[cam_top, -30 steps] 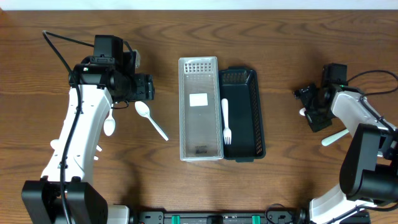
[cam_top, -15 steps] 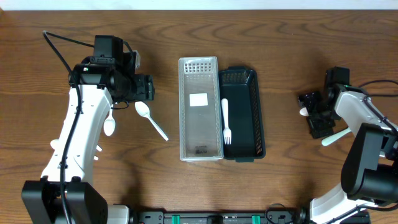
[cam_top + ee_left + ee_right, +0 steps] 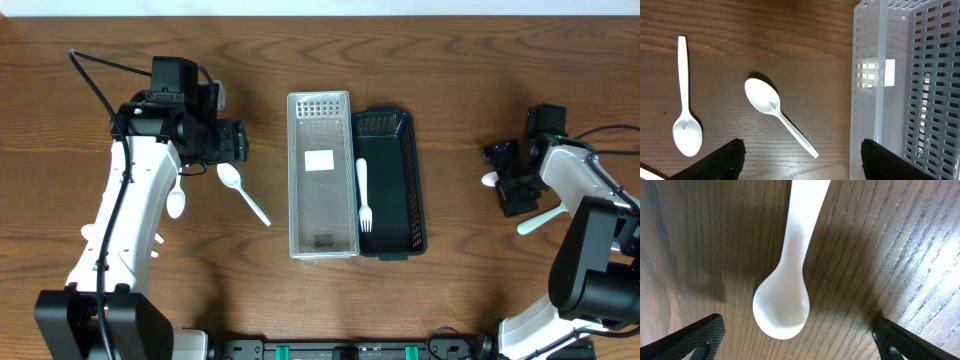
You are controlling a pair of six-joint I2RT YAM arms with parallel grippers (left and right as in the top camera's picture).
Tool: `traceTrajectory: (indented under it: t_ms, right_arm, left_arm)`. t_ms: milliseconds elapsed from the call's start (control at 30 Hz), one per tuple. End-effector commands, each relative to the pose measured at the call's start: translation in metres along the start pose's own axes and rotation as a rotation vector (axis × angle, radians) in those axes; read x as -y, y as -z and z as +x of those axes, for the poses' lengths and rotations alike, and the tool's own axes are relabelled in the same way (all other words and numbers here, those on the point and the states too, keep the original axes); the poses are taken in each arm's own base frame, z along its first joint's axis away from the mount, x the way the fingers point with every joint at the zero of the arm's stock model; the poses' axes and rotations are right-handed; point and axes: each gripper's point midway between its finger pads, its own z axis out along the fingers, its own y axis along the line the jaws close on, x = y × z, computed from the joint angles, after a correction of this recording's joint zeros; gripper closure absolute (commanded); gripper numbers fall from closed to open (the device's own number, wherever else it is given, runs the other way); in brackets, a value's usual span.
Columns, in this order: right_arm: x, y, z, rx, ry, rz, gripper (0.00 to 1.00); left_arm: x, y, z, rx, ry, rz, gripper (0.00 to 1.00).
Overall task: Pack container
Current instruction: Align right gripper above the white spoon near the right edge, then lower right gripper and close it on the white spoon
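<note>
A clear perforated container (image 3: 322, 228) and a black container (image 3: 392, 238) stand side by side at the table's middle. A white fork (image 3: 364, 195) lies in the black one. A white spoon (image 3: 243, 192) lies left of the clear container, and it also shows in the left wrist view (image 3: 775, 112). A second spoon (image 3: 686, 110) lies further left. My left gripper (image 3: 800, 160) is open and empty above the first spoon, beside the clear container (image 3: 905, 90). My right gripper (image 3: 797, 340) is open, with a third white spoon (image 3: 787, 295) lying on the table between its fingers.
In the overhead view the second spoon (image 3: 177, 200) lies partly under the left arm. The right gripper (image 3: 505, 180) covers the middle of the third spoon, whose bowl shows at the gripper's left. Cables run at the far left and far right.
My right gripper has moved a little to the right and settled over the third spoon. The left arm and the containers have not moved.
</note>
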Motion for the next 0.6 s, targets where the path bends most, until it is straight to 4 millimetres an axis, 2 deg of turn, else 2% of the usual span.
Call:
traceTrajectory:
  t_ms: [0,133,433,567]
  right_arm:
    - [-0.006,-0.003,-0.008,0.016,-0.036,0.003,0.01]
    - [-0.009,-0.009,-0.007,0.009,-0.011,0.016,0.01]
    - [-0.028,-0.005,-0.017,0.035,0.046,0.003,0.01]
    - [-0.020,-0.014,-0.012,0.012,0.051,0.058,0.01]
  left_arm:
    - [0.004,0.012,-0.007,0.036,-0.014,0.010,0.23]
    - [0.004,0.012,-0.007,0.036,-0.014,0.010,0.23]
    - [0.004,0.012,-0.007,0.036,-0.014,0.009,0.23]
    - [0.004,0.012,-0.007,0.036,-0.014,0.010,0.23]
